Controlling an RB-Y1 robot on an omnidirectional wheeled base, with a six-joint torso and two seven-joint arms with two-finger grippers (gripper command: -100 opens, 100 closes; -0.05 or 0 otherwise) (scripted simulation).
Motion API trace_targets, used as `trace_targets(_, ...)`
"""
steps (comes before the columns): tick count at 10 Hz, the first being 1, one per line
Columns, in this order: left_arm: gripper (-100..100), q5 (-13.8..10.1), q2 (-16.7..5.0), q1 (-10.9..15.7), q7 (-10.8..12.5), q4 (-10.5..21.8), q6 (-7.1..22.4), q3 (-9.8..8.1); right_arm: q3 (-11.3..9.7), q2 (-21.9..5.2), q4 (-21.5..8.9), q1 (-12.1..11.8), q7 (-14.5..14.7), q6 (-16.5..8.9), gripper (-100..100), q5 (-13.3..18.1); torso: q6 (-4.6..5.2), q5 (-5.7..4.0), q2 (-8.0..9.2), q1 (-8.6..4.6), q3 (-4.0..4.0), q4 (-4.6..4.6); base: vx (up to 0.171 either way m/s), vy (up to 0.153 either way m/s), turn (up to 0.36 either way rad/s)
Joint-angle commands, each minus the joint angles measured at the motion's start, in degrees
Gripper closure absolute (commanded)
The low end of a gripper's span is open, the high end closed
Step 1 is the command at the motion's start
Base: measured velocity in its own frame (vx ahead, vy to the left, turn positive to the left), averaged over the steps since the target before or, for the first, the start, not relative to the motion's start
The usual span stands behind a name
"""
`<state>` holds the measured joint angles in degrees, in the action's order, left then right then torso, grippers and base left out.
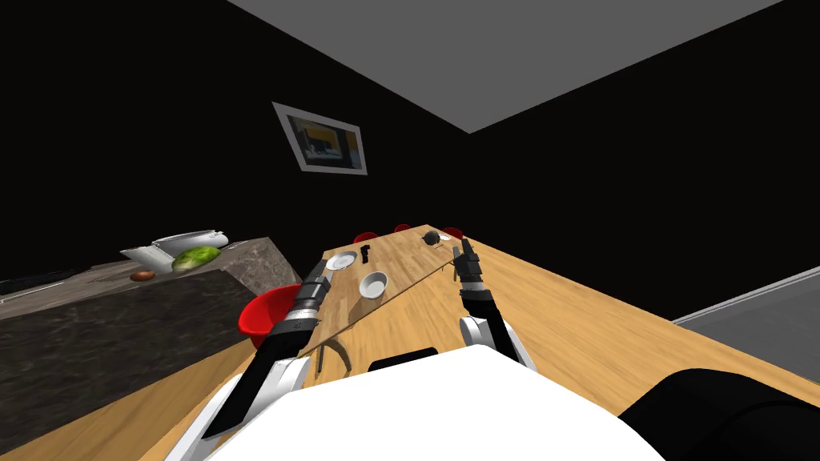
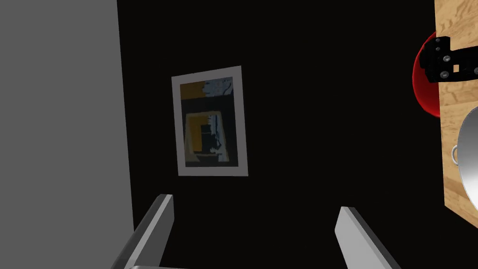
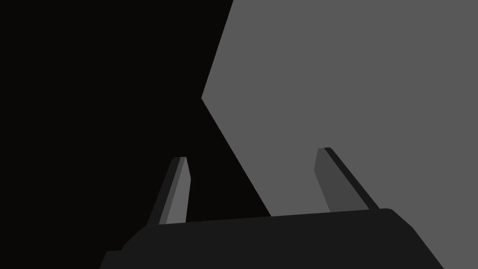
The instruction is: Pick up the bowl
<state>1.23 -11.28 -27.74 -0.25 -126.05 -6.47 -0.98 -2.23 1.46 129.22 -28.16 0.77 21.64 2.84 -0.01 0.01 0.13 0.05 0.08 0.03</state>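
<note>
White bowl (image 1: 373, 283) upright on wooden worktop (image 1: 408, 254), between two arms, nearer left pincer (image 1: 319, 268). Left pincer wide, at worktop's left edge near white plate (image 1: 341, 260). Right pincer (image 1: 464, 254) wide too, above worktop's middle, apart from bowl.

- The left end effector (image 2: 254, 203) holds its two fingers (image 2: 154, 229) wide apart
- Beyond them a framed picture (image 2: 209, 121) hangs on a black wall
- Off to one side is a wooden bench (image 2: 460, 28)
- A pale round rim (image 2: 469, 154) lies on it
- A black screwed part (image 2: 443, 58) overlaps a red round shape (image 2: 425, 93) at the bench's edge
</note>
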Motion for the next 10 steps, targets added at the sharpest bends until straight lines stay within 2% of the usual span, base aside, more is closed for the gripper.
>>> trace_targets(1,-100,0.08,-1.0,0.81,-0.28,0.52,2.86,-0.1,0.0,0.0,0.0,0.0,0.0,0.0,0,0.0,0.0,0.0,0.0,0.0,0.0,0.0,-0.029,0.006,-0.074)
trace_targets(4,-100,0.06,-2.81,1.82,-0.69,1.23,7.42,-0.34,0.0,0.0,0.0,0.0,0.0,0.0,0,0.0,-0.01,0.0,0.01,-0.01,0.0,0.0,-0.038,0.005,-0.095)
trace_targets(5,-100,0.06,-2.81,1.82,-0.69,1.23,7.89,-0.34,0.0,0.0,0.0,0.0,0.0,0.0,0,0.0,0.01,0.0,-0.01,-0.02,-0.01,0.0,-0.024,0.004,-0.034)
trace_targets(7,-100,-0.05,-4.55,2.85,-1.12,2.07,11.95,-0.53,0.0,0.0,0.0,0.0,0.0,0.0,0,0.0,0.01,0.0,-0.04,-0.01,-0.02,-0.01,-0.035,0.003,-0.105)
trace_targets(8,-100,-0.05,-4.55,2.85,-1.12,2.07,12.99,-0.53,0.0,0.0,0.0,0.0,0.0,0.0,0,0.0,0.01,0.0,0.01,-0.02,0.0,0.0,-0.038,0.003,-0.047)
trace_targets(9,-100,-0.14,-5.4,3.38,-1.34,2.55,15.38,-0.61,0.0,0.0,0.0,0.0,0.0,0.0,0,0.0,-0.01,0.0,0.0,-0.02,0.0,0.0,-0.028,0.0,-0.079)
trace_targets(10,-100,-0.14,-5.4,3.38,-1.34,2.55,15.59,-0.61,0.0,0.0,0.0,0.0,0.0,0.0,0,0.0,0.0,0.0,-0.03,-0.03,-0.02,-0.01,-0.018,0.001,-0.046)
